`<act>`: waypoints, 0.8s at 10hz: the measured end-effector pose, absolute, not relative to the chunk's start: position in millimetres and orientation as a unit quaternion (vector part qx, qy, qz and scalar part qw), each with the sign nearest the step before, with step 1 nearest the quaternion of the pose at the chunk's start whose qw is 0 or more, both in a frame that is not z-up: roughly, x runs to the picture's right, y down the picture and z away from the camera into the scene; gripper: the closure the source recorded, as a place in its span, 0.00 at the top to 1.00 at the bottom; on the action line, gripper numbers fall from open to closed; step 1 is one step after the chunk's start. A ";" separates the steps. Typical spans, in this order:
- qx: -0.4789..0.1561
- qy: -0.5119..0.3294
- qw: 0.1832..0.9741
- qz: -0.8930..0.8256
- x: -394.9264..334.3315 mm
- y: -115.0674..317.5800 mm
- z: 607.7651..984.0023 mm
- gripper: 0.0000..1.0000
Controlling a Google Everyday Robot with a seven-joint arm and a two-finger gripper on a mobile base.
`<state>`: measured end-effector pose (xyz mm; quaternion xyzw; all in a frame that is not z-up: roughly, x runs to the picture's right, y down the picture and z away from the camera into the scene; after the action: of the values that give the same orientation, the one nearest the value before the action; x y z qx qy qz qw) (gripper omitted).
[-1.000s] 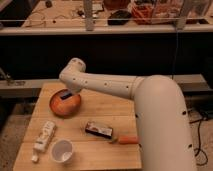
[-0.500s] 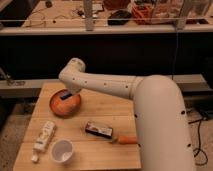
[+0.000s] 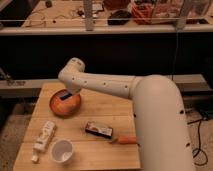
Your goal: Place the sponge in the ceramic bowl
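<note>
Over ceramic bowl point(image 3: 59, 110); white arm folded, wrist angled down into it; claw point(image 3: 68, 96) clamped on sponge point(image 3: 65, 94)

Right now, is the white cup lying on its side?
No, the white cup stands upright, mouth up, near the table's front edge, while the gripper is over the ceramic bowl.

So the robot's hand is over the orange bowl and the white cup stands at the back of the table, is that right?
Not quite. The hand is over the orange bowl, shut on the sponge, but the white cup stands at the front of the table, not at the back. The camera view shows it.
</note>
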<state>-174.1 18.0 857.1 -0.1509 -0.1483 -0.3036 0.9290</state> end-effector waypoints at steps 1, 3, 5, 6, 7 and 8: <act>-0.151 -0.148 0.929 -0.305 -174.5 17.9 857.2 0.00; -0.151 -0.149 0.927 -0.308 -175.0 18.1 857.5 0.05; -0.152 -0.150 0.926 -0.312 -176.6 18.4 857.6 0.06; -0.152 -0.150 0.925 -0.313 -177.2 18.4 857.5 0.06; -0.152 -0.151 0.925 -0.314 -177.9 18.4 857.4 0.06; -0.153 -0.151 0.924 -0.316 -178.0 18.9 858.0 0.10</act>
<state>-178.0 18.9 858.0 -0.1526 -0.1508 -0.3160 0.9242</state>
